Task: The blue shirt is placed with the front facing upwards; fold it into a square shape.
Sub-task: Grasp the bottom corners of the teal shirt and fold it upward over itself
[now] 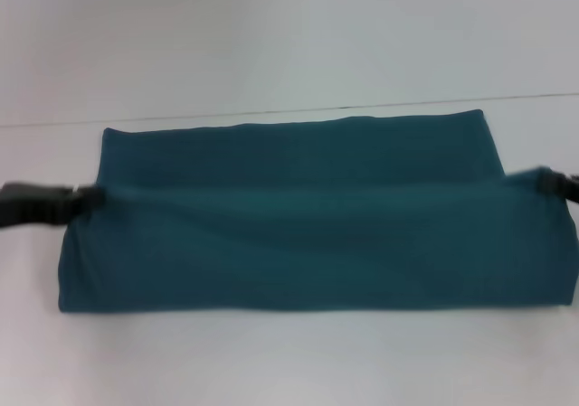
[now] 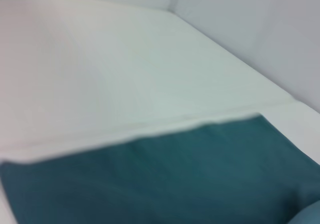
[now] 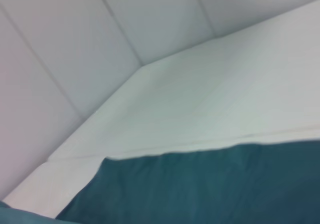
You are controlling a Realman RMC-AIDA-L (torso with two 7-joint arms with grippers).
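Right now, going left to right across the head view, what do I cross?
Left tool at the shirt's left edge → the blue shirt, folded into a wide band on the white table → right tool at the shirt's right edge.

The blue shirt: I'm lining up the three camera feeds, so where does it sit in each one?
Head view: the blue shirt lies as a wide folded band across the middle, the left pincer and right pincer at its ends.
Left wrist view: it fills the lower part.
Right wrist view: it fills the lower right.
Shared landmark: the shirt's straight far edge against the white table.
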